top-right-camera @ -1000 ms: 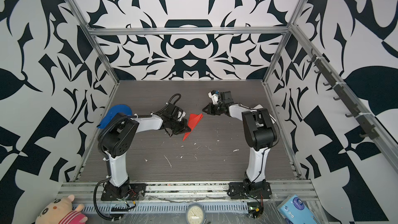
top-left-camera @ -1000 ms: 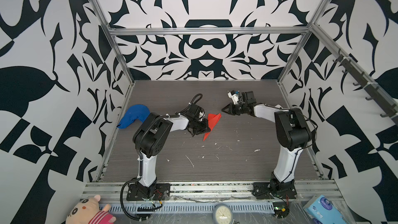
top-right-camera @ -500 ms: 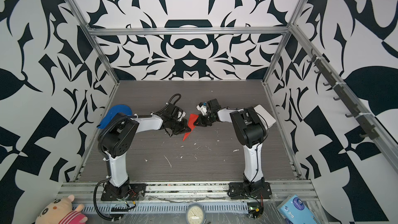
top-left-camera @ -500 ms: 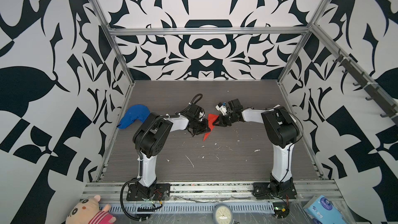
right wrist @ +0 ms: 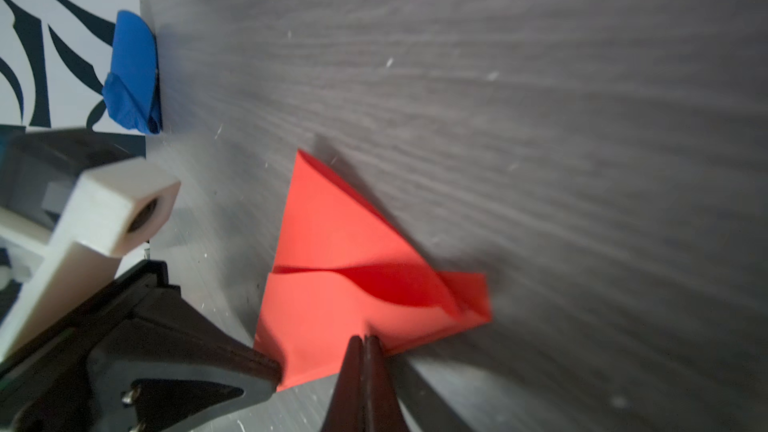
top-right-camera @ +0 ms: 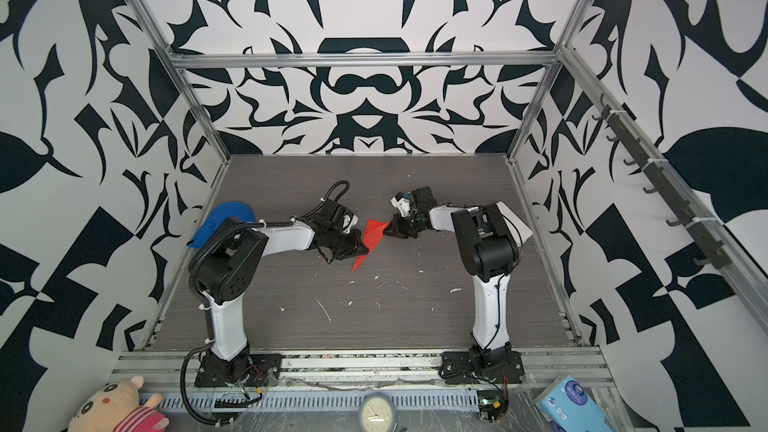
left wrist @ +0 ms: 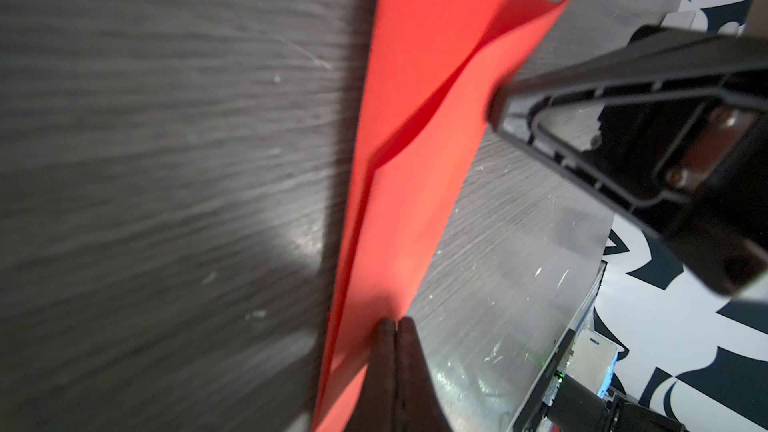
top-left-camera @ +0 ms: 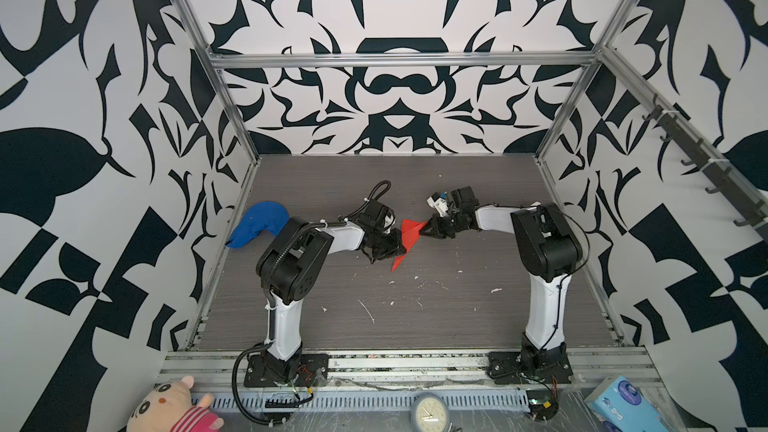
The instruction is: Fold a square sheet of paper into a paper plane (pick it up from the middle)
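Grey wood-grain desk (top-left-camera: 457, 317), mid-field: bright red folded paper dart (top-left-camera: 409, 234) lies on it between our arms. Left gripper (left wrist: 392, 328) and right gripper (right wrist: 365, 342) are both clenched, tips on its edges, likely pinning it for creasing. Whether a layer is nipped, we cannot tell. Wrist views show a gaping flap; top views don't.
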Controlling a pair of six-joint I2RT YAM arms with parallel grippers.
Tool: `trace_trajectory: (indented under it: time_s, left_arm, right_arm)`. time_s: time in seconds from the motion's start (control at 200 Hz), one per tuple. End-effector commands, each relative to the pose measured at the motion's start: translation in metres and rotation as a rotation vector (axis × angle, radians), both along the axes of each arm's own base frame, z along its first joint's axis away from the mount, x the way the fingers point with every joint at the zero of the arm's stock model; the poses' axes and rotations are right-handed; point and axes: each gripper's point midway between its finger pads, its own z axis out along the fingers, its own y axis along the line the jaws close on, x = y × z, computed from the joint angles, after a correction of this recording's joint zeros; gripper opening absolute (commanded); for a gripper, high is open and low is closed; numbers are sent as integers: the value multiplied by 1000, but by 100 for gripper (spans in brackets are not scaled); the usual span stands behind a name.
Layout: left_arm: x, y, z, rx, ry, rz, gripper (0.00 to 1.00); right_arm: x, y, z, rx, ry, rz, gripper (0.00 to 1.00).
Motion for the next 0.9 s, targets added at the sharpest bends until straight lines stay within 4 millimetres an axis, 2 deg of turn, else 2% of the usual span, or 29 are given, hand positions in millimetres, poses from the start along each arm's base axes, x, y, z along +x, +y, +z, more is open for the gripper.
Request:
trace_trajectory:
  time_s: [0.0,0.195,0.29,0.43,0.515,0.56,0.68,0.785,0.895]
  left_arm:
    - [-19,24,-35,125,112,30,0]
    - [-19,24,-35,124,113,31,0]
    - [-18,23,-34,122,110,31,0]
    - [-15,21,-33,119,106,32,0]
    - [-14,20,-31,115,102,31,0]
    - [-13,20,-31,114,100,30,0]
    - [-12,19,-31,112,100,29,0]
    - [-13,19,-32,113,101,29,0]
    - [-13,20,-32,114,103,29,0]
  right_arm:
    - [24,-19,-3,-51,-47,-60,0]
    - [52,-52,3,-62,-80,-151,0]
    - [62,-59,18,-72,-105,-186,0]
    - [55,-50,68,-22,-186,-202,0]
    - [38,-34,81,2,-197,-166,0]
    - [28,-20,81,16,-184,-124,0]
    - [9,5,63,16,-132,-48,0]
    - [7,16,48,19,-97,-21,0]
    - [11,17,36,11,-81,-23,0]
